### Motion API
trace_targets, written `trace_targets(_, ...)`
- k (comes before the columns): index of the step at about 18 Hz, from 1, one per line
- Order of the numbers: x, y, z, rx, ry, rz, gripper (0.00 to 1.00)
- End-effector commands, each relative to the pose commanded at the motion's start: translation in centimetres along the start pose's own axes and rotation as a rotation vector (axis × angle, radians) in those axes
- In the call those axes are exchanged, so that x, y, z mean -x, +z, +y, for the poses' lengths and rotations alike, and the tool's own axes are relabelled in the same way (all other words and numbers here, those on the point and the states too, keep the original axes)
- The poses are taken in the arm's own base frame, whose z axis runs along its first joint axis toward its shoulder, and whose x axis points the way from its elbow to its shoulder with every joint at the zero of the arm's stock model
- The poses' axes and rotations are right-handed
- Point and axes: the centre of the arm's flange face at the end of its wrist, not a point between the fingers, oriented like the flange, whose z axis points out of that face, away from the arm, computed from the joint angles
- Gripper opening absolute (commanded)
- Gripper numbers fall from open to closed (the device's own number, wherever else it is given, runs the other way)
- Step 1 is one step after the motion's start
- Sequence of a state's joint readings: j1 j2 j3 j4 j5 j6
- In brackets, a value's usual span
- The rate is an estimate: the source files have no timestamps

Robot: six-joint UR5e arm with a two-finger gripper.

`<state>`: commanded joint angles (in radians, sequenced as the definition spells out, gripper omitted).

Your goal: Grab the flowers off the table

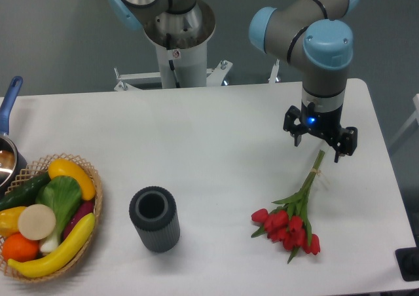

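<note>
Arm: grey UR5e w/ light-blue joint caps [308, 31], entered from top right, last link pointed straight down.
Base: silver-grey column [175, 37] at top centre, w/ blue-capped shoulder joint beside it.
Wrist: grey cylinder under blue cap [325, 67], vertical; small blue light lit at its lower end.
Gripper: black two-finger gripper [320, 139], faced down, hung well above the surface.
Fingers: black fingertips [341, 153] spread apart, one each side, nothing seen betw. them.
Contact: none visible; tips appeared clear of everything.
</note>
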<state>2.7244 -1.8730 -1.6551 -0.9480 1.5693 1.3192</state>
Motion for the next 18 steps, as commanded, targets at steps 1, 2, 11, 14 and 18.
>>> trace_targets(1,0.0,0.2,0.0,0.000,0.002,0.002,1.00)
trace_targets(2,0.0,0.3,-0.1,0.000,0.003,0.003,1.00)
trace_targets(11,-2.1,3.9,0.4,-0.037,-0.036,-0.028,1.00)
trace_targets(14,-1.8,6.6,0.2,-0.023,-0.026,0.003,1.00)
trace_targets(18,-1.5,9.3,-0.7,-0.015,-0.013,0.034,1.00)
